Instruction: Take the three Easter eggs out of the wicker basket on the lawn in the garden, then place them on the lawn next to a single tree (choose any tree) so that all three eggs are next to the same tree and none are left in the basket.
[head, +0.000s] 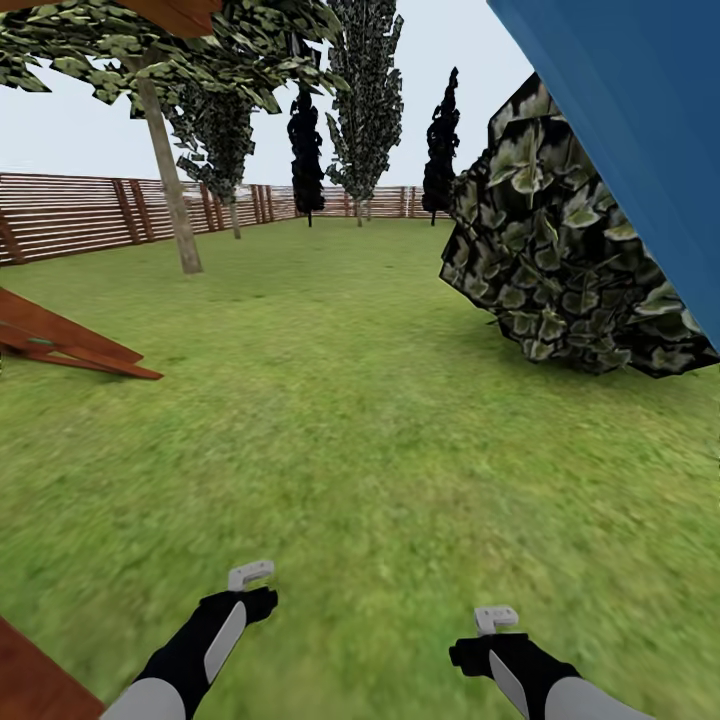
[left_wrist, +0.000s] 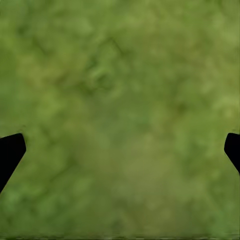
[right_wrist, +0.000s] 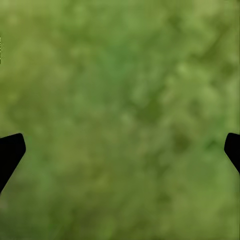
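Both end effectors, left (head: 250, 575) and right (head: 496, 619), hang empty with fingers spread wide over the mottled green lawn (head: 360, 420). Far left stands a grey-brown bare-trunked tree (head: 170, 190) before the brown slatted fence (head: 70, 215); a leafy dark bush (head: 560, 260) sits right.

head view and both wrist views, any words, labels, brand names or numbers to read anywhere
None. The wooden fence, the blue slide, the bush, the tree trunk and the lawn carry no writing, nor does the left hand or the right hand.
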